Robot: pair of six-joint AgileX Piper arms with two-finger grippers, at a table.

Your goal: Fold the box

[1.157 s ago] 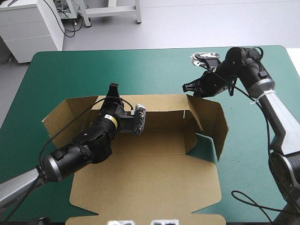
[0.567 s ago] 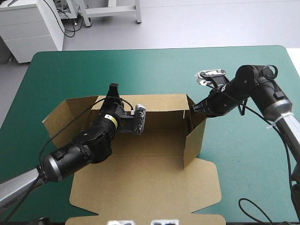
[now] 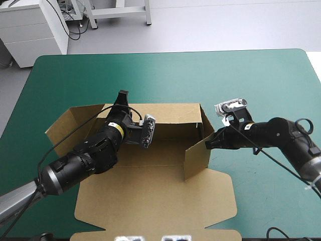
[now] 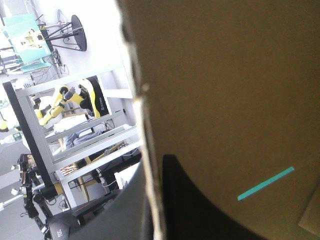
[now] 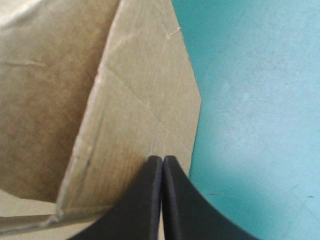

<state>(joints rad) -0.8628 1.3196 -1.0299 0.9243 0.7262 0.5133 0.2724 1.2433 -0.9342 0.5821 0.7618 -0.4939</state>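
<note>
While the box point(image 3: 150, 196) sits at the middle of the table point(image 3: 75, 70), far wall point(image 3: 170, 111) pinched upright by the left gripper point(image 3: 122, 96) and right wall point(image 3: 197, 156) propped by the right gripper point(image 3: 207, 143) with fingers pressed together, its left wall point(image 3: 62, 125) lies splayed, so tucking seems largely undone.

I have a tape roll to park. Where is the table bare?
The wide teal-green cover strip between the box and the far edge, and the near right corner. Crowded: the centre, where left pincer and right pincer meet the box.
</note>
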